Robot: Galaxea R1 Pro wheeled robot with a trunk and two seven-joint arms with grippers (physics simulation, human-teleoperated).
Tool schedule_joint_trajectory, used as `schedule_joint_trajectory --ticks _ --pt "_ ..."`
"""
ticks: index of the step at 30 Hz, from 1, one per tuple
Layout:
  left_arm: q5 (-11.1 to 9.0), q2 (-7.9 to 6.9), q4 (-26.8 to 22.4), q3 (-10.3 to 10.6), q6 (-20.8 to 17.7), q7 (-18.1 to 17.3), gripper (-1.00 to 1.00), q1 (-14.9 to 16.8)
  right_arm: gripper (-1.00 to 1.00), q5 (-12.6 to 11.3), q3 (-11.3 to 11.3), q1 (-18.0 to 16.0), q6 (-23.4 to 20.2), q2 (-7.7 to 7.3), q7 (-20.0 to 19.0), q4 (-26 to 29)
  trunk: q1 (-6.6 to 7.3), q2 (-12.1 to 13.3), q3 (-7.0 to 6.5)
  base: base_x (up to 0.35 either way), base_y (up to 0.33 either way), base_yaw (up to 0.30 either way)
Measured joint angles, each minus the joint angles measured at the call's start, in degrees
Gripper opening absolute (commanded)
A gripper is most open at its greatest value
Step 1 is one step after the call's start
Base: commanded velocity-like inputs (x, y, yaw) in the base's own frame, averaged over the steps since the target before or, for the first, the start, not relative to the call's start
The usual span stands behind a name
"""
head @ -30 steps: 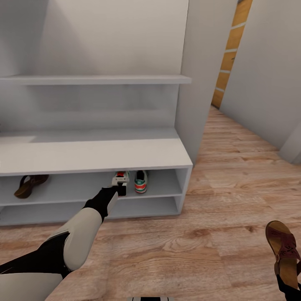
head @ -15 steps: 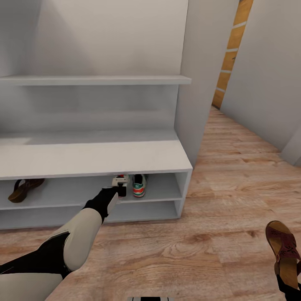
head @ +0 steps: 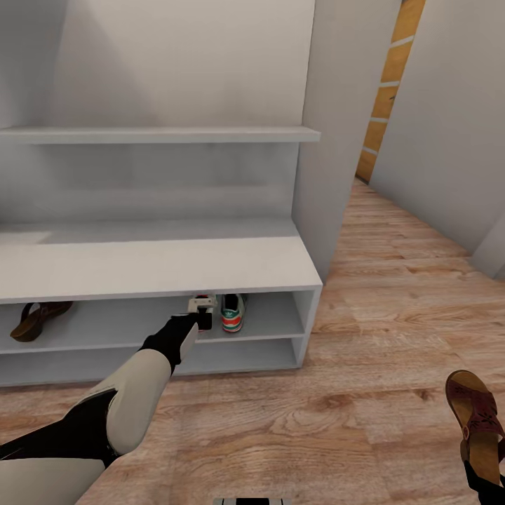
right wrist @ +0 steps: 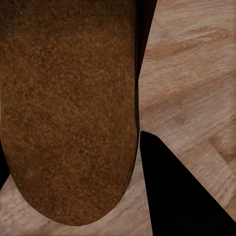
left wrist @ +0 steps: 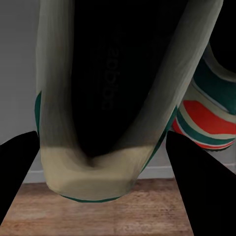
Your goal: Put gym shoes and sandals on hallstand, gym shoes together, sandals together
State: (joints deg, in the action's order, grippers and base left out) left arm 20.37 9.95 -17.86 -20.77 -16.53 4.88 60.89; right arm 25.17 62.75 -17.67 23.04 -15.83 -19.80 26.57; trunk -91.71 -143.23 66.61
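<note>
The left gripper point(head: 204, 315) has pushed its sneaker point(head: 200, 304) deeper onto the rack point(head: 154, 270), just beside the other sneaker point(head: 232, 313) at 3 o'clock — jaws clamped, release pending. Right gripper: shut on a sandal point(head: 478, 421), held over the floor.

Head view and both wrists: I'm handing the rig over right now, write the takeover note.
Left gripper: shut on a gym shoe, holding it in the upper tier of the hallstand, right beside the other gym shoe already on that shelf.
Right gripper: shut on a sandal, held over the corridor floor at the robot's right.
The other sandal lies at the left end of the same shelf.
Done: one gym shoe and one sandal are on the rack.
Left: release the gym shoe next to its mate, then carry the held sandal over and set it beside the shelved sandal.
</note>
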Motion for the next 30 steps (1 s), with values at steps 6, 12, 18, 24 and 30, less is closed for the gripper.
schedule_joint_trajectory --ticks 6,12,18,24,30 --pt "0.10 0.00 0.10 -0.01 -0.05 -0.01 1.00 -0.07 -1.00 -0.01 0.01 0.00 0.00 0.00 0.00 0.00 0.00 0.00 0.00 0.000 0.000 0.000" --pt "0.15 0.00 0.12 -0.01 0.12 -0.01 1.00 -0.08 -1.00 0.01 0.02 0.00 0.00 0.00 -0.01 -0.01 -0.03 0.00 0.00 -0.161 0.019 0.000" --pt "0.16 0.00 0.10 -0.01 0.18 -0.01 1.00 -0.08 -1.00 0.01 0.02 0.00 0.01 0.00 -0.01 -0.02 -0.03 0.00 0.00 -0.315 0.079 0.000" --pt "0.16 -0.01 0.05 0.00 0.31 0.00 1.00 -0.08 -1.00 0.01 0.01 0.00 0.01 0.00 0.01 -0.03 -0.03 0.00 0.00 -0.327 0.132 0.000" --pt "0.16 -0.20 -0.29 0.02 0.94 -0.15 1.00 -1.19 -1.00 0.10 -0.05 0.00 0.01 0.00 0.04 -0.06 -0.03 0.00 0.00 -0.282 0.221 0.000"
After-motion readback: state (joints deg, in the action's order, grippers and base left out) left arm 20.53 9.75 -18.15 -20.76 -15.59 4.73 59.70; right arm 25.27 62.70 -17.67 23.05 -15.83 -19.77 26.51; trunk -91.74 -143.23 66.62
